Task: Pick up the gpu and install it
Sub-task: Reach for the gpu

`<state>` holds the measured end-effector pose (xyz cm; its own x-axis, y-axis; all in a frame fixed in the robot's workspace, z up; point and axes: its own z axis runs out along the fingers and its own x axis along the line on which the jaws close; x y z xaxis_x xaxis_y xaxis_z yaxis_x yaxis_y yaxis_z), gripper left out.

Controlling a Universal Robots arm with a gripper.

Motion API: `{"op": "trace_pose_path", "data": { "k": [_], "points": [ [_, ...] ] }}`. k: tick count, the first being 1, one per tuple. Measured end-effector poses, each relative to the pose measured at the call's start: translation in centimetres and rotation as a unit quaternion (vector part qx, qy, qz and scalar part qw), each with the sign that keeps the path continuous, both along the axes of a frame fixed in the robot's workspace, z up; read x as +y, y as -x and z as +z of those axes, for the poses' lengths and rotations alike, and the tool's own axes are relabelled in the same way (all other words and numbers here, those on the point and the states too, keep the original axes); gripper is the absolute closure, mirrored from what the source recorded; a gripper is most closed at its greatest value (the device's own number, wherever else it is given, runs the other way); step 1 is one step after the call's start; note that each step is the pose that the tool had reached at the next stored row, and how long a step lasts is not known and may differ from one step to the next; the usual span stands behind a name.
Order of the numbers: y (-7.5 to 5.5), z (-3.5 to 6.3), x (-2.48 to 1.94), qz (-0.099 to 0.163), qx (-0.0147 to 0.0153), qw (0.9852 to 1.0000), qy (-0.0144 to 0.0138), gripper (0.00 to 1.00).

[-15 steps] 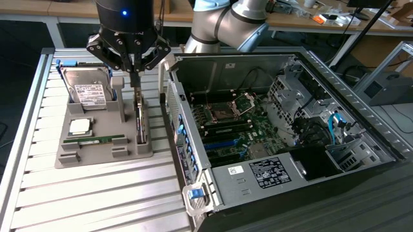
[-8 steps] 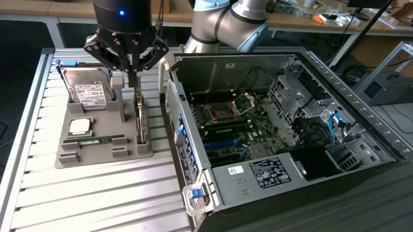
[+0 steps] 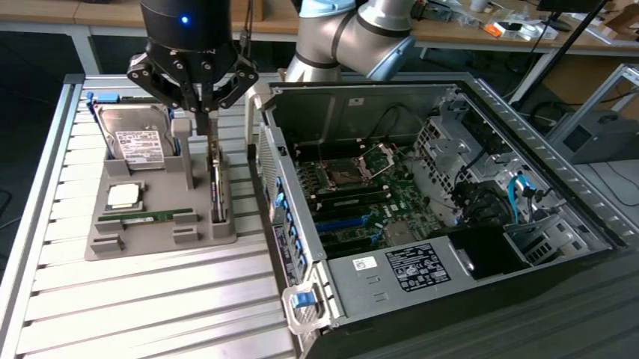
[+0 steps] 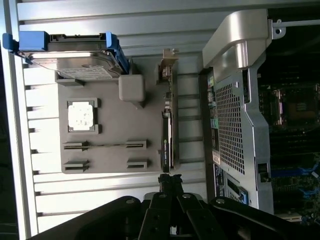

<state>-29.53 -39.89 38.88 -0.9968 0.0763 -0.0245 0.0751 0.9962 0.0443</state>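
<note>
The gpu (image 3: 215,191) is a thin dark card standing on edge in the grey holder (image 3: 150,238), along the side nearest the computer case. In the wrist view the gpu (image 4: 167,137) runs as a narrow dark strip with its metal bracket at the far end. My gripper (image 3: 203,126) hangs above the near end of the card, apart from it, with its fingers pressed together and nothing between them. In the wrist view the gripper (image 4: 170,181) sits just off the card's near end, in line with it.
The holder also carries a silver hard drive (image 3: 136,140) in a blue frame, a square processor (image 3: 124,196) and a green memory stick (image 3: 150,217). The open computer case (image 3: 299,247) lies at the exterior view's right, its motherboard (image 3: 360,198) exposed. All rest on a slatted metal table (image 3: 140,307).
</note>
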Motion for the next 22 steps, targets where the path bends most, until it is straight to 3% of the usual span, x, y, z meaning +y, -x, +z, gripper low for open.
{"op": "trace_pose_path", "data": {
  "k": [22],
  "points": [
    [1.1,-0.03,0.00,0.000,0.0000,1.0000,0.0000,0.90]
  ]
}}
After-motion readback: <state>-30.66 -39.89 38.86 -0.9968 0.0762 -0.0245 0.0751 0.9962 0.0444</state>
